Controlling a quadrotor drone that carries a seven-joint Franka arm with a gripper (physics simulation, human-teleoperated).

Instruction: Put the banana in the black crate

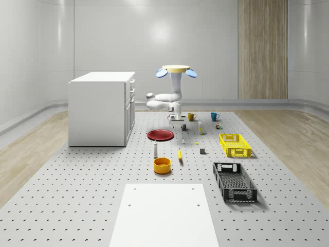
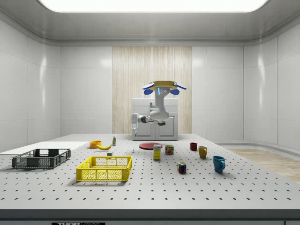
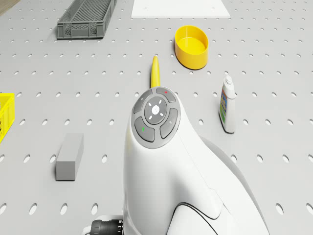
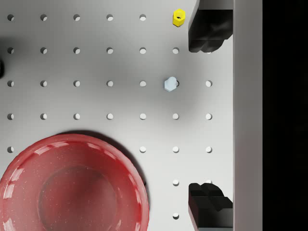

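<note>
One banana [image 1: 180, 154] lies on the table between orange bowl [image 1: 162, 164] and black crate [image 1: 234, 181]. Drone [image 1: 176, 70] hovers beyond it; gripper [image 4: 210, 115] fingers apart, empty, beside red plate [image 4: 72, 187]. Probably light, curved, firm; grasp mid-body across its width.

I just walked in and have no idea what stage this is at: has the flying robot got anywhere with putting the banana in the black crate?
Nothing looks done yet. The banana lies on the table beside the orange bowl, and the black crate holds nothing. The drone hovers over the table's far end; its hand hangs open and empty near the red plate. Reaching, grasping, carrying and dropping all remain.
</note>
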